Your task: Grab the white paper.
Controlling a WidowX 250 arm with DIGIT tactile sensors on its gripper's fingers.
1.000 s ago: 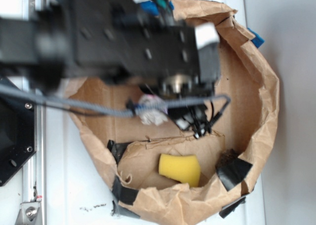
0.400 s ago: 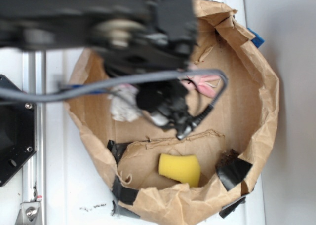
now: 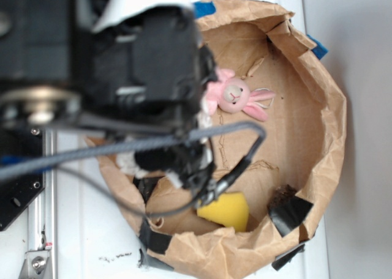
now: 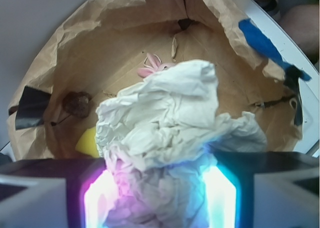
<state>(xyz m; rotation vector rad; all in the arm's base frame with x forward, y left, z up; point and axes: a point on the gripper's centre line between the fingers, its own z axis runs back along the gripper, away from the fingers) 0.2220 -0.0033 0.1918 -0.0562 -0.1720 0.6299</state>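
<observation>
Hand (image 4: 159, 198) grips the white paper (image 4: 165, 123) — a creased, off-white, irregular wad.

- White paper (image 4: 165, 138) filling the wrist view, lower part cut off by the bottom edge; in the exterior view almost fully hidden behind the blurred arm (image 3: 122, 77).
- Gripper (image 4: 160, 198) seen as two dark and grey fingers from the left and right edges; glowing ends against the paper.
- Pink bunny (image 4: 152, 65) mostly hidden behind the paper in the wrist view, ears and a bit of head showing; face and ears clear in the exterior view.
- Yellow sponge (image 3: 228, 210) partly covered by cable (image 3: 233, 169).
</observation>
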